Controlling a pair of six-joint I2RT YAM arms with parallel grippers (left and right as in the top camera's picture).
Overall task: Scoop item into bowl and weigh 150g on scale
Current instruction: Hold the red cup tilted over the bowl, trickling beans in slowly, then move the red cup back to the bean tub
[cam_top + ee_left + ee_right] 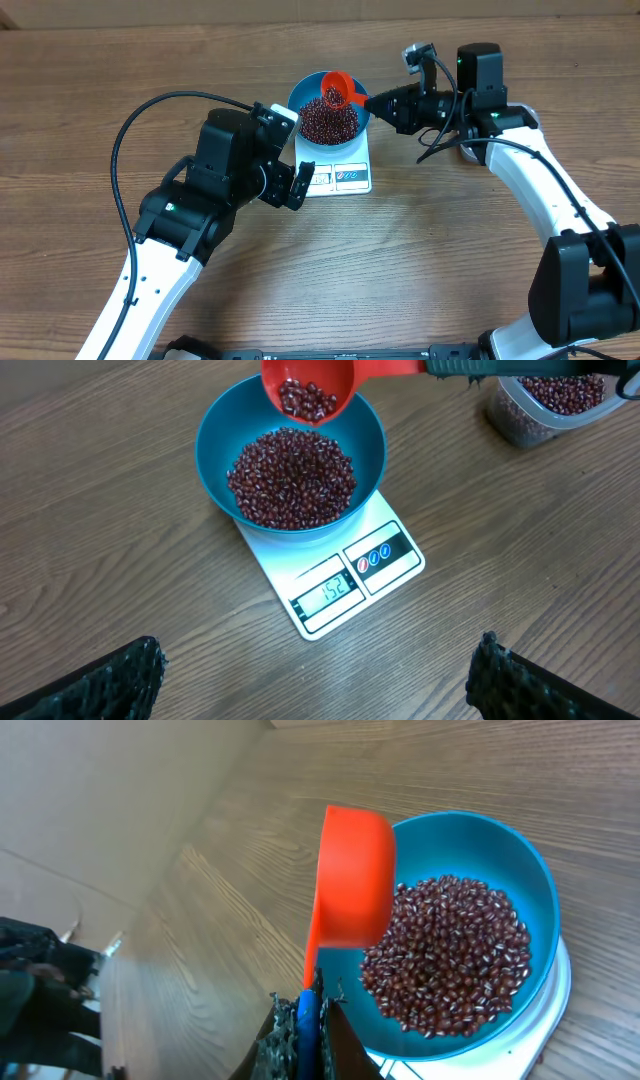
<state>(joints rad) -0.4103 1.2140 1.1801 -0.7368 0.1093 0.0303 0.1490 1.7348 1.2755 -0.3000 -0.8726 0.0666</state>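
Over at the far middle of the table (400, 280), the blue bowl (215, 445) sits on the white scale (272, 565) with a good heap of beans (292, 478) in it. The right gripper (383, 101) is clenched on the handle of a red scoop (350, 870). It holds the scoop above the bowl's far rim, tipped, with a small clutch of beans left in the cup. The left gripper (290, 185) hangs released, jaws wide, high above the table, holding nothing. A clear tub (555, 400) with more beans stands off to the side.

From where I stand, the display looks to read a touch over the target, though the digits are small and I would not swear to them. If so, the weighing is about done, and the risk is all in the scoop.

- **Overshoot:** any further tilt or a jolt of the wrist would send the last beans down and push the weight further past the mark.
- **Spill:** the scoop's mouth sits close to the rim, not the bowl's centre, so a few beans could bounce off the edge onto the table.
- **False reading:** if the scoop dips and leans on the bowl, the reading will jump and mean nothing.
- **Knock:** the open left jaws hang high and well clear, so only a careless move down could nudge the scale or slide the bowl.

Levelling the scoop before pulling it away would be my advice.
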